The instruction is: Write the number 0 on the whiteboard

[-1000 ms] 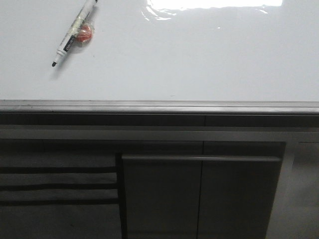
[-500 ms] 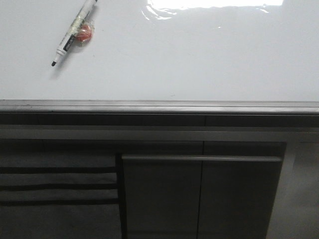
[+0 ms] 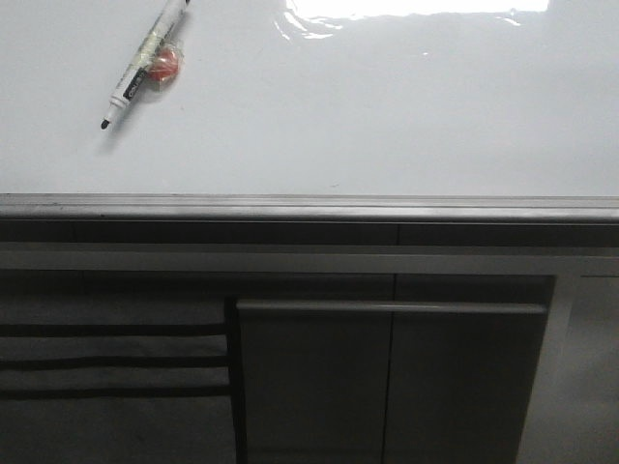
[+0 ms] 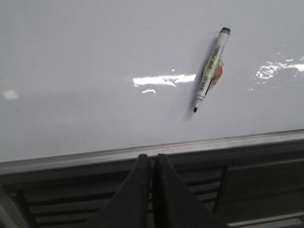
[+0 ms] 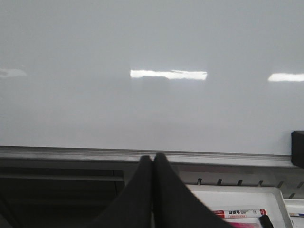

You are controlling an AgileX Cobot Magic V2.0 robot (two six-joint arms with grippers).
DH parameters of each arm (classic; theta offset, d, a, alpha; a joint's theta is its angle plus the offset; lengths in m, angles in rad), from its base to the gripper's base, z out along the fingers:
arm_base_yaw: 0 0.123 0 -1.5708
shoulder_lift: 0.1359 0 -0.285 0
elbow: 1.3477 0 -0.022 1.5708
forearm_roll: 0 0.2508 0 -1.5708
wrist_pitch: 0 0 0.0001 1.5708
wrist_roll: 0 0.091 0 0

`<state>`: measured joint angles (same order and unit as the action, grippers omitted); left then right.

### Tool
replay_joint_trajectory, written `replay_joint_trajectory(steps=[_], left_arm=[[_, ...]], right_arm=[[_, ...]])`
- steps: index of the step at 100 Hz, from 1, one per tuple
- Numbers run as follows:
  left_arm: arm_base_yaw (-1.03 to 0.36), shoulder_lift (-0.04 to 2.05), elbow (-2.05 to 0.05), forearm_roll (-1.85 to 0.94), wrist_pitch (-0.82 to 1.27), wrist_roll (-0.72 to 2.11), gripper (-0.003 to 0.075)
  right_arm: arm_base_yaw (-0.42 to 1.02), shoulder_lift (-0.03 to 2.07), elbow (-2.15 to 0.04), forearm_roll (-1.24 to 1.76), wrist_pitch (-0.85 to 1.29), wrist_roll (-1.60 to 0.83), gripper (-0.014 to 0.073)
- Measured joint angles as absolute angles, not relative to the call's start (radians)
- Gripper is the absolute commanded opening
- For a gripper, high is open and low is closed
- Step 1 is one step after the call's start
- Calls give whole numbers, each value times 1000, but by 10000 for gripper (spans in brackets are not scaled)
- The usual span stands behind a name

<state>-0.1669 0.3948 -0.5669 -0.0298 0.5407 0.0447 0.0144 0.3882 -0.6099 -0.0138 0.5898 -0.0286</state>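
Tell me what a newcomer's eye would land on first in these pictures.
First, the marker pen lying uncapped at the far left of the bare whiteboard, with a small red thing against its side. No 0 is drawn. Next, bright glare at the board's far edge. Each wrist view shows its pincer, left and right, shut and holding nothing.

You will find little to read here. The marker point(image 3: 145, 62) lying on the whiteboard point(image 3: 387, 106) carries a printed label along its barrel, but in both the front view and the left wrist view point(image 4: 209, 71) the print is too small to make out. In the right wrist view, a second marker point(image 5: 240, 213) in a white tray point(image 5: 228, 194) shows a line of dark characters on its white barrel; they look like Chinese script, yet you cannot read them. The whiteboard itself bears no legible writing.
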Motion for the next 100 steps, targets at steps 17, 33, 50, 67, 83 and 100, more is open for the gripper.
replay_joint_trajectory(steps=[17,33,50,67,83,100], left_arm=[[-167,490,-569,-30,537,45,1],[-167,583,-569,-37,533,49,282],[-218,666,-569,-105,502,119,517],[-319,753,-588,-122,464,139,512],[-413,881,-673,-48,428,143,512],[-463,1054,-789,66,405,148,512]], right_arm=[[14,437,-611,5,592,-30,-71],[14,464,-611,12,596,-31,87],[14,465,-611,21,598,-35,323],[14,465,-611,37,596,-35,332],[14,465,-611,41,579,-35,332],[14,465,-611,42,577,-35,332]])
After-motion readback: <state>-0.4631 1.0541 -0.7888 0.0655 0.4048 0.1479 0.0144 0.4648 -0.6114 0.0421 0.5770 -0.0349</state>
